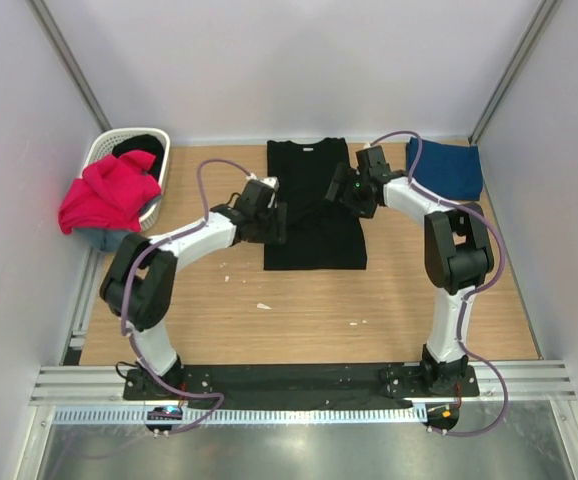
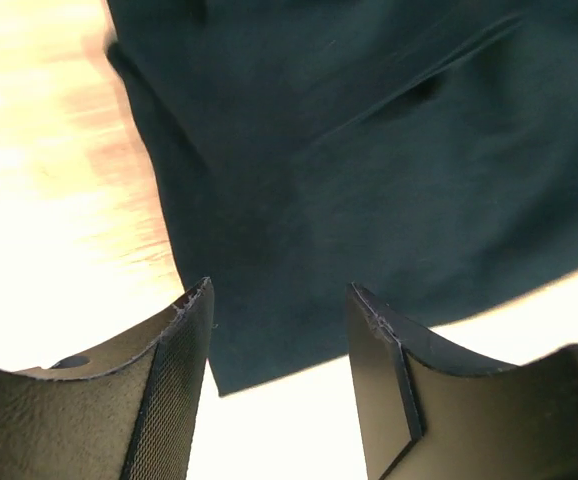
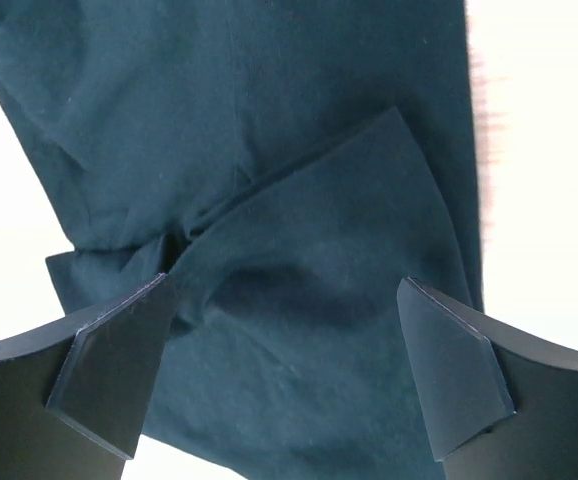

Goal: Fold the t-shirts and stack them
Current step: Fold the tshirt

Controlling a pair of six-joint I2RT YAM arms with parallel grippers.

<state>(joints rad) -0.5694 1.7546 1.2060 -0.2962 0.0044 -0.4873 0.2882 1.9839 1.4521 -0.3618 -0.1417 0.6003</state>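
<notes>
Centrally, on bench (image 1: 299, 310): black t-shirt (image 1: 314, 235), laid flat, sleeves folded in. Left gripper (image 1: 272, 218) held over its left edge, fingers (image 2: 184, 370) spread apart, nothing clamped. Right gripper (image 1: 345, 190) held over right edge, fingers (image 3: 119, 360) likewise apart, empty. Farther right: navy t-shirt (image 1: 445, 168), folded, at far corner. Far left: magenta-red t-shirt (image 1: 109, 190), draped over white basket (image 1: 97, 150); dark cloth noted inside.

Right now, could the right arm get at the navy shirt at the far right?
Probably yes: the navy shirt lies uncovered right beside that arm, and the right tool hangs open and empty over the black shirt, so nothing seems to block it.
</notes>
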